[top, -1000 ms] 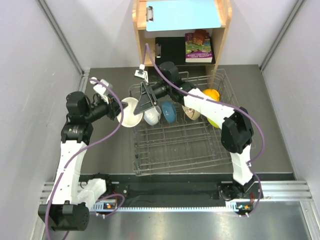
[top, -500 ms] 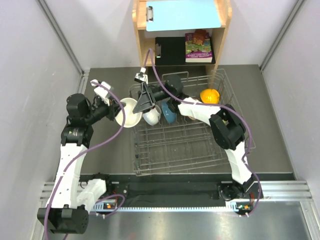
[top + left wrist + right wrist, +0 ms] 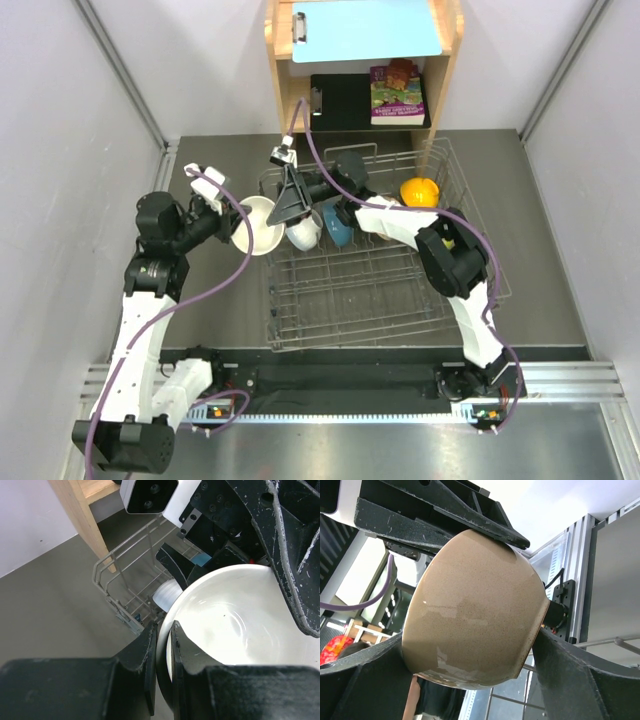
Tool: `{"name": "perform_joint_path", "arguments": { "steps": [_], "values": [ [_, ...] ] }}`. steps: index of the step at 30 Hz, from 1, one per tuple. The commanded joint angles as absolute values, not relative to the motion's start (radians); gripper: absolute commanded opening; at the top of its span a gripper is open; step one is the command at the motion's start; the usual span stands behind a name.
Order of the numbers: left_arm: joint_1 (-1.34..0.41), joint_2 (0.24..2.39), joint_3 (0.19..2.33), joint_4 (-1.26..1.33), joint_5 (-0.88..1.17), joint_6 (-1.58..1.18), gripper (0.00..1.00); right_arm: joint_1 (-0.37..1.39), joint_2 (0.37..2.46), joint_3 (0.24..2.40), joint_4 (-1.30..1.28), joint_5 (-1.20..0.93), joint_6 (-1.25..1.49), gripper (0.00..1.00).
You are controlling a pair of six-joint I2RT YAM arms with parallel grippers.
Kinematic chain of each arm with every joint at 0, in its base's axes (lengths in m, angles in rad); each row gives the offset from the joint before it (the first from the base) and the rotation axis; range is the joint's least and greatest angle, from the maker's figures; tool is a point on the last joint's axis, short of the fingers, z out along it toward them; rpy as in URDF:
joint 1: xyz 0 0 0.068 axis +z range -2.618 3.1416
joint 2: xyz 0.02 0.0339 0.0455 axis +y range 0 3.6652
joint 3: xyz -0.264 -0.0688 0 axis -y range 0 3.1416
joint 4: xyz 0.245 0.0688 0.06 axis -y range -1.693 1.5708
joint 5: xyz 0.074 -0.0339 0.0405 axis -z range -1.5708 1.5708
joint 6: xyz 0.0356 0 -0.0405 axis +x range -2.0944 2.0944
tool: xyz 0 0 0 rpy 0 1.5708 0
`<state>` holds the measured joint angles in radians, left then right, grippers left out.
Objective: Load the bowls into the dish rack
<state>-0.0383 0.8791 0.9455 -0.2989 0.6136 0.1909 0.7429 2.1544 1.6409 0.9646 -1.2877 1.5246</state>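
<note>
My left gripper [image 3: 240,222] is shut on the rim of a beige speckled bowl [image 3: 258,226] with a white inside, held at the left edge of the dish rack [image 3: 350,300]. In the left wrist view its fingers [image 3: 150,645] pinch the bowl's rim [image 3: 235,625]. My right gripper [image 3: 290,214] reaches across the rack with its jaws spread wide, one on each side of this bowl [image 3: 475,605]. A whitish bowl [image 3: 305,235], a blue bowl [image 3: 338,230] and an orange bowl [image 3: 420,190] stand in the rack. The lime green bowl is hidden.
A wooden shelf unit [image 3: 440,90] stands behind the rack, with a blue clipboard [image 3: 365,30] on top and a book [image 3: 397,95] inside. Walls close in on the left and right. The rack's corner [image 3: 125,580] lies just beyond the held bowl.
My right arm has swung its wrist and forearm toward the front, uncovering the orange bowl. The right gripper stays spread around the held bowl. The left arm has barely moved.
</note>
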Motion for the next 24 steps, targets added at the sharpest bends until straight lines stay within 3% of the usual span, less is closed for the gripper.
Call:
{"name": "perform_joint_path", "arguments": {
  "steps": [1, 3, 7, 10, 12, 16, 24],
  "values": [
    [-0.041, 0.907, 0.923, -0.219, 0.494, 0.247, 0.0, 0.787, 2.1, 1.652, 1.077, -1.31, 1.542, 0.8],
    [-0.041, 0.908, 0.922, -0.219, 0.498, 0.245, 0.0, 0.788, 2.1, 1.649, 1.077, -1.31, 1.542, 0.74],
    [-0.041, 0.907, 0.923, -0.222, 0.517, 0.239, 0.01, 0.788, 2.102, 1.651, 1.074, -1.308, 1.537, 0.52],
    [-0.041, 0.908, 0.925, -0.229, 0.534, 0.239, 0.18, 0.787, 2.106, 1.649, 1.072, -1.308, 1.534, 0.41],
    [-0.041, 0.91, 0.925, -0.23, 0.545, 0.236, 0.32, 0.787, 2.105, 1.646, 1.066, -1.31, 1.528, 0.37],
    [-0.041, 0.911, 0.927, -0.233, 0.578, 0.235, 0.45, 0.784, 2.102, 1.635, 1.046, -1.31, 1.509, 0.26],
    [-0.041, 0.908, 0.933, -0.244, 0.617, 0.226, 0.5, 0.775, 2.102, 1.621, 1.022, -1.302, 1.486, 0.17]
  ]
}}
